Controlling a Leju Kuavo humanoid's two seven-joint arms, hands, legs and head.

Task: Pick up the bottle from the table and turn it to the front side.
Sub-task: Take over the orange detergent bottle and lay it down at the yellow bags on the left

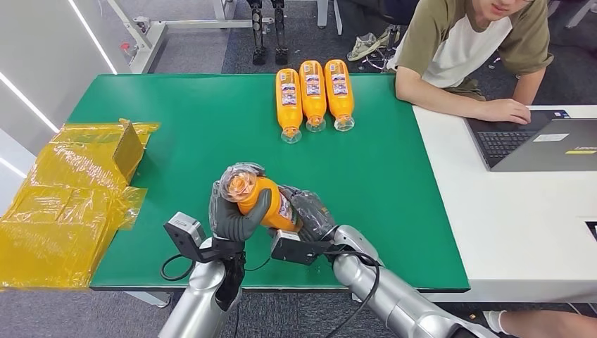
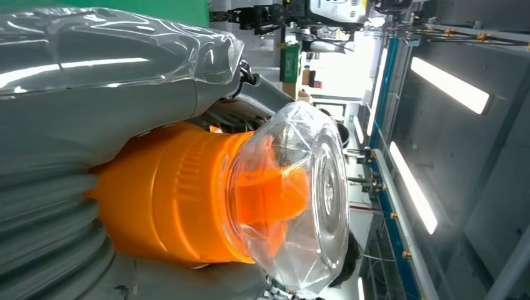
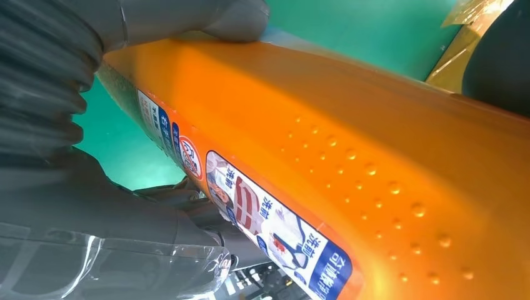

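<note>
An orange bottle [image 1: 264, 201] with a clear cap is lifted above the near edge of the green table [image 1: 190, 141], cap end pointing up toward me. My left hand [image 1: 236, 215] wraps its neck end, and my right hand [image 1: 310, 211] grips its body from the other side. The left wrist view looks straight at the bottle [image 2: 187, 200], its clear cap [image 2: 306, 200] and the grey thumb [image 2: 112, 106] over it. Close up in the right wrist view is the bottle's orange side [image 3: 350, 156], with the edge of its printed label [image 3: 275, 231] turned partly away.
Three more orange bottles [image 1: 313, 95] lie side by side at the table's far middle. Yellow plastic wrapping [image 1: 63, 204] covers the left edge. A person [image 1: 472, 49] sits at the far right, hand by a laptop [image 1: 542, 144] on the white table.
</note>
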